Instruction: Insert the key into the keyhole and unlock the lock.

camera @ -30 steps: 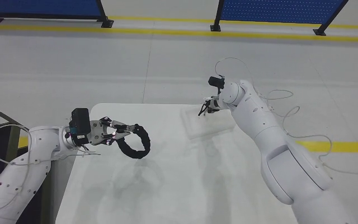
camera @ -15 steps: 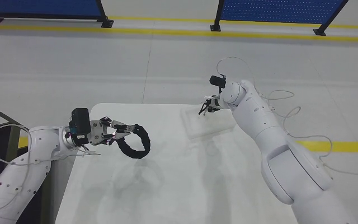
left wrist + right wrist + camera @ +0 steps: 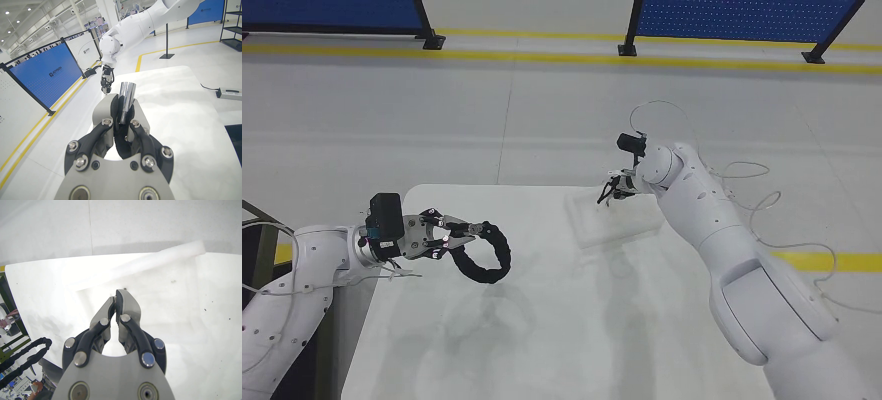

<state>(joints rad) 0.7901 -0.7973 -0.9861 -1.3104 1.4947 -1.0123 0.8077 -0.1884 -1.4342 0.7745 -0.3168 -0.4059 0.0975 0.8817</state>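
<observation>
My left gripper (image 3: 460,238) is shut on the lock, held above the table's left side. The lock is a chrome cylinder (image 3: 127,100) on a black sleeved cable loop (image 3: 485,263). The cylinder's open end points across the table towards the other arm. My right gripper (image 3: 605,194) hovers over the table's far edge, above a white foam block (image 3: 622,228). It is shut on a thin metal key (image 3: 114,303), of which just an edge shows between the pads. The right gripper (image 3: 105,88) and the lock are well apart. The cable loop (image 3: 28,351) shows large at the lower left edge of the right wrist view.
The white table (image 3: 542,330) is bare apart from the foam block (image 3: 170,255) near its far edge. Blue barrier panels (image 3: 332,14) stand on the floor beyond. A black frame (image 3: 257,240) stands off the table's left side.
The right arm's wrist has shifted very slightly to the right. The left arm and the lock have not moved.
</observation>
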